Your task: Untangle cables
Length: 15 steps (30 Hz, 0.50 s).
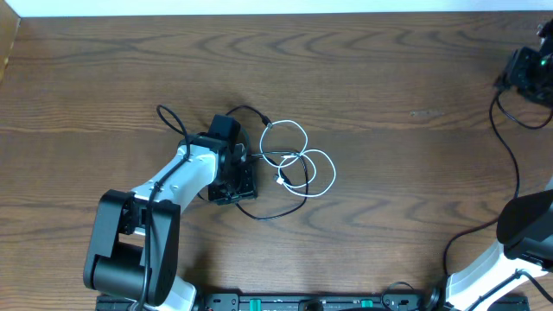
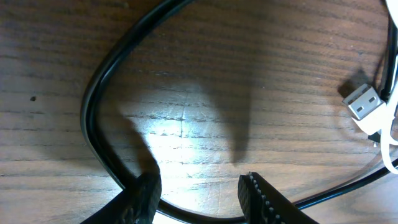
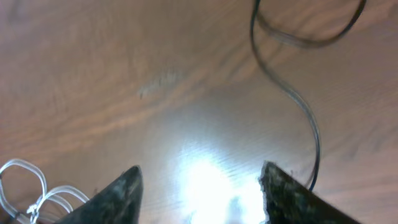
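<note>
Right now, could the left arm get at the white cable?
Probably yes: the left pincer stands open close beside the white cable, and nothing seems to lie between them.

Thin white cable (image 1: 300, 156), slack, flat on the counter in two overlapping loops, one upper left, one lower right. Flat white USB plug (image 2: 362, 102) at the lower left of those loops, resting among the strands. Thin black cable (image 1: 259, 216), also slack, threaded through the white cable's loops and sweeping out in a shallow curve below them. Small black plug end just above the upper loop. Both cables crossed over each other, not yet apart.
</note>
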Each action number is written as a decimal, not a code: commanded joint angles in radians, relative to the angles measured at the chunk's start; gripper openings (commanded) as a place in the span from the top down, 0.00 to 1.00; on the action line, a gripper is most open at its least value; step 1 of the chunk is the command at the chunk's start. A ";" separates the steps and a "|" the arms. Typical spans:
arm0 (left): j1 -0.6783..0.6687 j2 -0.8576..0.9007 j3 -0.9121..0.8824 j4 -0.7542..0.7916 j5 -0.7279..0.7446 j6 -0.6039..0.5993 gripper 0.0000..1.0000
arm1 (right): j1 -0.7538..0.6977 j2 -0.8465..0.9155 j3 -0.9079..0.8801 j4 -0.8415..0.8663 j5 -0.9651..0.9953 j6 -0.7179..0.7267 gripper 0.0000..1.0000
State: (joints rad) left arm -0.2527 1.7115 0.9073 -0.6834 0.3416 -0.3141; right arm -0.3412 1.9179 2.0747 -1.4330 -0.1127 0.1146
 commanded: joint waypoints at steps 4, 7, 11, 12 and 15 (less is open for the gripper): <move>-0.002 0.007 -0.024 -0.006 -0.013 0.002 0.54 | 0.004 0.003 -0.031 -0.090 0.010 0.026 0.61; -0.002 0.007 -0.024 -0.006 -0.014 0.002 0.54 | 0.000 0.003 -0.072 -0.105 0.010 0.040 0.60; -0.002 0.007 -0.024 -0.006 -0.013 0.002 0.54 | -0.002 0.003 -0.156 -0.120 0.009 0.074 0.59; -0.002 0.007 -0.024 -0.006 -0.013 0.002 0.54 | -0.002 0.003 -0.178 -0.119 0.009 0.076 0.60; -0.002 0.007 -0.024 -0.006 -0.014 0.002 0.54 | -0.005 0.003 -0.250 -0.111 0.009 0.091 0.62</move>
State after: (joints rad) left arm -0.2527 1.7119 0.9073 -0.6834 0.3416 -0.3141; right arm -0.3420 1.9179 1.8732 -1.5444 -0.1108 0.1715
